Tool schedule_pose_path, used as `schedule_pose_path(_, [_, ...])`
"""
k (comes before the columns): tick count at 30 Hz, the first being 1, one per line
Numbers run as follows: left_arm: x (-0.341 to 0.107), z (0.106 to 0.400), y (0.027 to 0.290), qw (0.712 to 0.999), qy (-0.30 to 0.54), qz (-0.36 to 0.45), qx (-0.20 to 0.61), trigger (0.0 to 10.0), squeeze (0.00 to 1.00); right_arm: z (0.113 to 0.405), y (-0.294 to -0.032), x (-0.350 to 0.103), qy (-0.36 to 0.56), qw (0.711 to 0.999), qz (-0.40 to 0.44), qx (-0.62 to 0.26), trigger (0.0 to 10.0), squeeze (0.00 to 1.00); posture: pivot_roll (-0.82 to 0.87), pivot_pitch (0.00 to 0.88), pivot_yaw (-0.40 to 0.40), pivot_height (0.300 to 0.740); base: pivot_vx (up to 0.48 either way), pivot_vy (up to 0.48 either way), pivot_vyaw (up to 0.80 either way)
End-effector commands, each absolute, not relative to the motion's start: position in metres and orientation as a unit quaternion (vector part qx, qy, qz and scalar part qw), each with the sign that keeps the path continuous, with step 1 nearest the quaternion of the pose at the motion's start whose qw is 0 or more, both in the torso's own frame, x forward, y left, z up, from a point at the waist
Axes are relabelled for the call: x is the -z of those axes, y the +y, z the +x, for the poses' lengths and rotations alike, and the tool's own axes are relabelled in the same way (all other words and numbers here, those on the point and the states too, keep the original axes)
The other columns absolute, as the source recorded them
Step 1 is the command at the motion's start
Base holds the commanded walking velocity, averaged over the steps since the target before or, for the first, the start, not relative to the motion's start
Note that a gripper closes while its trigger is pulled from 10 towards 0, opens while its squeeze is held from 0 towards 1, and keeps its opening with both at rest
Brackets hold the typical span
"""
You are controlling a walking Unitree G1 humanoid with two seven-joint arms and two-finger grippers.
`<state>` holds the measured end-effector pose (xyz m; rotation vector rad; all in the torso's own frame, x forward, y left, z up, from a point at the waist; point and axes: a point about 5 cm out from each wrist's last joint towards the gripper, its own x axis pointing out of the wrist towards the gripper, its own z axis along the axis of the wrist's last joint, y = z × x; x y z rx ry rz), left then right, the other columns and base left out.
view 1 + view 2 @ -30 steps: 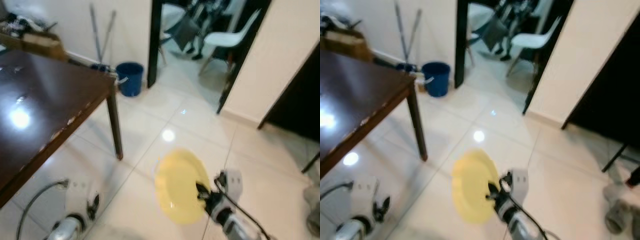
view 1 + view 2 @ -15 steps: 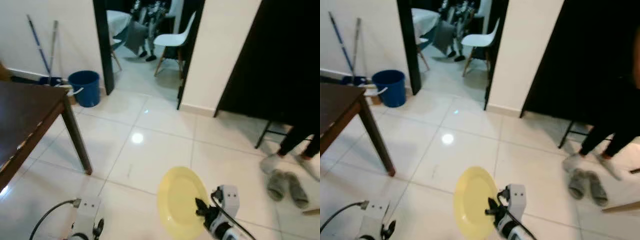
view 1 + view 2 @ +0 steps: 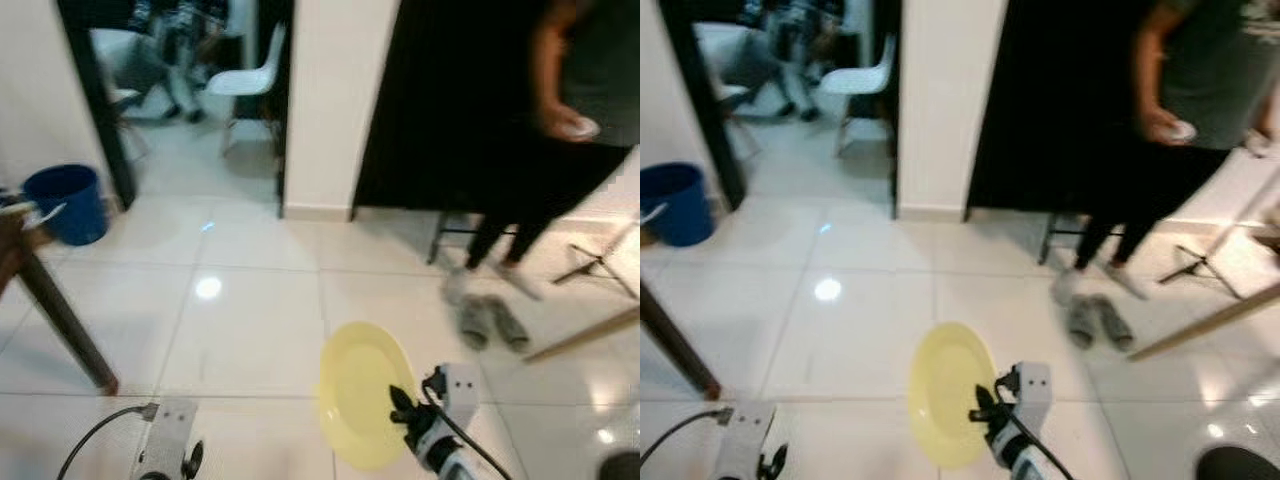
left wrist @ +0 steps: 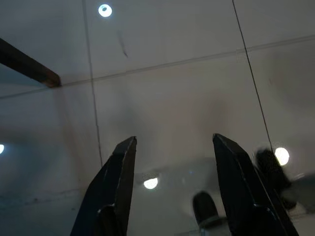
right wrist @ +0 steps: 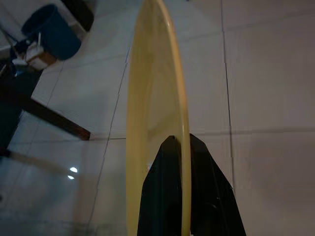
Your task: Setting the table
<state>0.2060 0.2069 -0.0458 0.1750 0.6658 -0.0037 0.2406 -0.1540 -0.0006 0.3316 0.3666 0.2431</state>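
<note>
Right end effector (image 3: 400,405) pinches yellow plate (image 3: 362,392) by its rim, held on edge above tiled floor (image 3: 250,330); left end effector (image 4: 172,184) spread, empty; person (image 3: 1160,130) stands nearby

You have one yellow plate (image 3: 362,392), one blue bucket (image 3: 66,200), one white chair (image 3: 252,80), two slippers (image 3: 488,322) (side by side) and one person (image 3: 1170,130).

Silver right arm (image 3: 452,462) at five o'clock with white boxy wrist block, thin black cable, two long black fingers (image 5: 170,196), left arm (image 3: 160,450) at seven o'clock, grey cable looping off
</note>
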Motion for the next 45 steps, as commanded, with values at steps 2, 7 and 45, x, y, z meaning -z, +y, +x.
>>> schedule_pose_path(2, [0.046, 0.208, 0.205, 0.943, 0.322, 0.086, 0.003, 10.0, 0.0, 0.239, -0.162, 0.003, 0.185, 0.964, 0.156, -0.112, 10.0, 0.0, 0.0, 0.0, 0.04, 0.74, 0.0, 0.0, -0.79])
schedule_pose_path(7, [0.046, 0.21, 0.204, 0.945, 0.317, 0.084, 0.003, 10.0, 0.0, 0.24, -0.162, 0.003, 0.183, 0.964, 0.155, -0.112, 10.0, 0.0, 0.0, 0.0, 0.041, 0.74, 0.0, 0.0, -0.79])
schedule_pose_path(45, [0.023, 0.239, 0.206, 0.964, 0.256, 0.064, -0.003, 10.0, 0.0, 0.261, -0.173, -0.018, 0.122, 0.965, 0.225, -0.06, 10.0, 0.0, 0.0, 0.0, 0.051, 0.74, 0.0, 0.0, -0.79])
